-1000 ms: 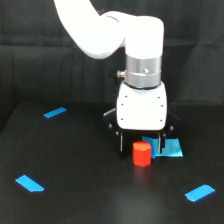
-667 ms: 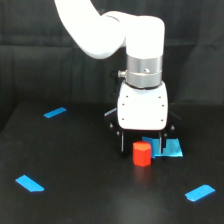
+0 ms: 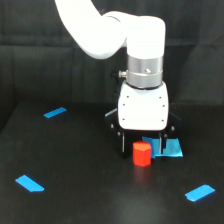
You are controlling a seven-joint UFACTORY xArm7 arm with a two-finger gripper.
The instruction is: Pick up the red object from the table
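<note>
The small red-orange hexagonal block (image 3: 141,153) stands upright on the matte black table (image 3: 90,195) in the exterior view, right below my white-bodied pincer (image 3: 142,145), a blue rectangle (image 3: 169,148) just beside it. My dark fingers look spread to either side; I cannot tell whether they touch. I judge it light, rigid, smooth: grip opposite flat faces, mid-height.

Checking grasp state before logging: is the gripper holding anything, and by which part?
Cannot be told. The gripper is down around the red object, which sits on the table, but finger contact is not visible in the exterior view.
</note>
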